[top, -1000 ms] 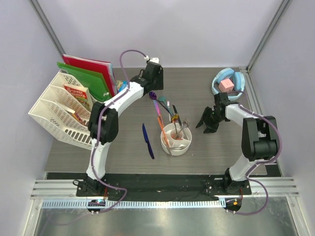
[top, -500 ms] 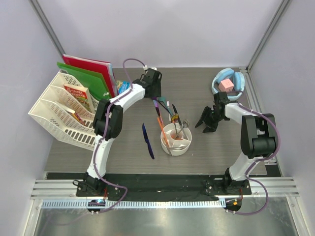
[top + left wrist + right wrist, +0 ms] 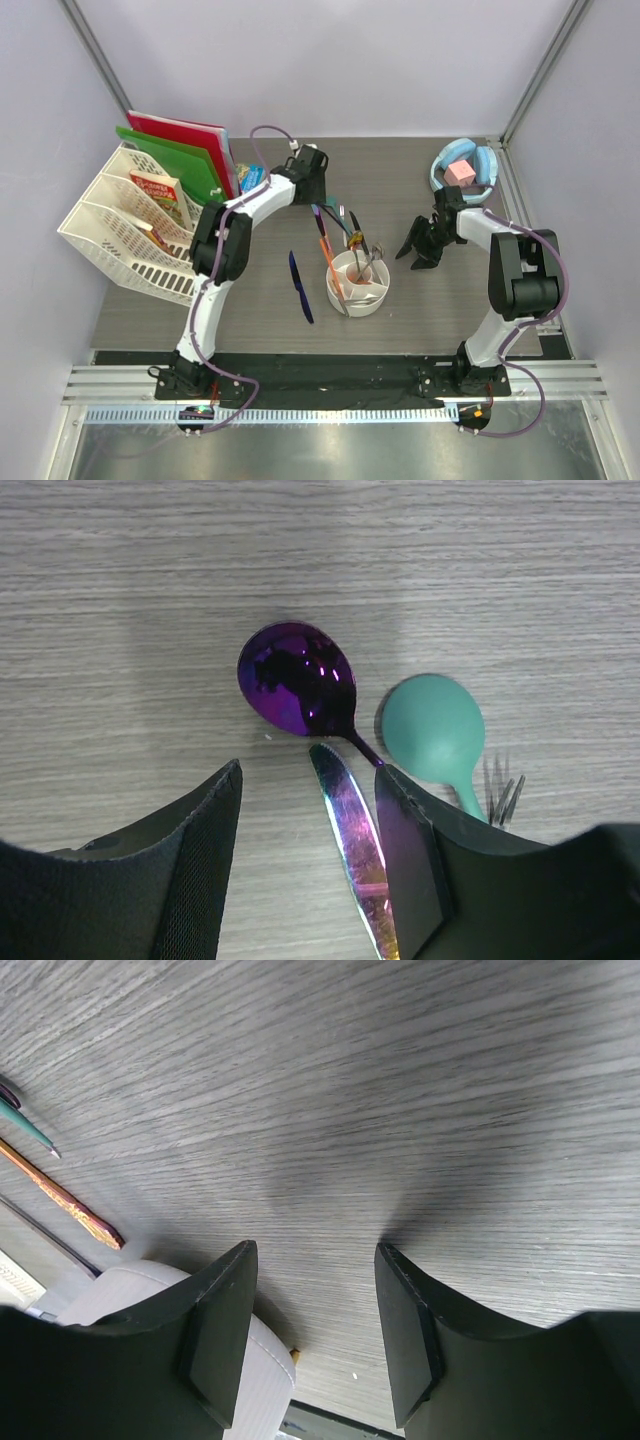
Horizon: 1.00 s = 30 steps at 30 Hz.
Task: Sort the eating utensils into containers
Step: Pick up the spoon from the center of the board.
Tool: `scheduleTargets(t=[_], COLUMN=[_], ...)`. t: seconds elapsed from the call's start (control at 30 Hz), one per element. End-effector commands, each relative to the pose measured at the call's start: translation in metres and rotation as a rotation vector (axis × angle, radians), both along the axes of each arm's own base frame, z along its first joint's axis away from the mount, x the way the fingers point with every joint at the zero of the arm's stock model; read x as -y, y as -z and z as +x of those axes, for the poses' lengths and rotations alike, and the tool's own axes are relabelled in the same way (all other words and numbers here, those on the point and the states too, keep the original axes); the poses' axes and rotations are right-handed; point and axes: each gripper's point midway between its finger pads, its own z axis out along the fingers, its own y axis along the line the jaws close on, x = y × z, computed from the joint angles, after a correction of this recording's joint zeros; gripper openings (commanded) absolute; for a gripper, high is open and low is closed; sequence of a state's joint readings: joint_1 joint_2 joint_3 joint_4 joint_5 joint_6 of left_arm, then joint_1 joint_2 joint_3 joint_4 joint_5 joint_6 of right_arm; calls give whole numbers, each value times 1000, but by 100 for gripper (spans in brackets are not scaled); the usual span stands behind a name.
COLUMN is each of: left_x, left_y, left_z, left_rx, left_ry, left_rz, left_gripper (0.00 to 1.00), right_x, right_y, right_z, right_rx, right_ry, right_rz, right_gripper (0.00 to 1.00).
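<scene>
Straddling the tip of one glossy iridescent knife near the far edge of the grey wood-grain table, the left gripper stands spread. One mirror-purple oval spoon and one matte teal spoon lie just beyond. The round white plastic cup, mid-table, holds orange and silver pieces. The right gripper gapes empty nearby. One dark blue knife lies flat on the cup's left-edge side.

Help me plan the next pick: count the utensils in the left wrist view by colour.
purple spoon: 1
teal spoon: 1
iridescent knife: 1
silver fork, only its tines showing: 1
Total: 4
</scene>
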State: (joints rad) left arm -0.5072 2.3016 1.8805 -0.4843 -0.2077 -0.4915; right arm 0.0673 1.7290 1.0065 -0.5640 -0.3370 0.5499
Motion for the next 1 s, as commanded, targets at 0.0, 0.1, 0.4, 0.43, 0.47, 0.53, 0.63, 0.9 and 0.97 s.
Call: scheduleTargets(t=[0.0,0.1,0.4,0.43,0.47,0.53,0.63,0.9,0.97], left_x=[2,2,4,5,6,6,14,23,27], left_y=[9,20,37,38,37,39,37,43,41], left_z=[13,19,33,34,34,35,32,25,22], left_rx=[18,0,7,7,8,5,8,-4,-9], left_ry=[-20,-26,-17,-17,-16,-16,12,49,73], left_rz=[-32,-45,-93,-97,-102,-113,-151,-204,-224], left_gripper=[57,56,56,56,54,48,28,3,0], right_x=[5,7,10,11,11,11,11,10,10], right_y=[4,3,6,6,6,6,7,7,8], right_z=[1,1,0,0,-1,-2,-1,1,0], right_rx=[-13,-18,-37,-37,-39,-43,-43,-43,-47], right_ry=[-24,-32,-44,-45,-46,-49,-49,-50,-49], right_rz=[-20,-28,-45,-45,-47,-49,-48,-43,-42], right_gripper=[56,56,56,56,56,56,56,56,56])
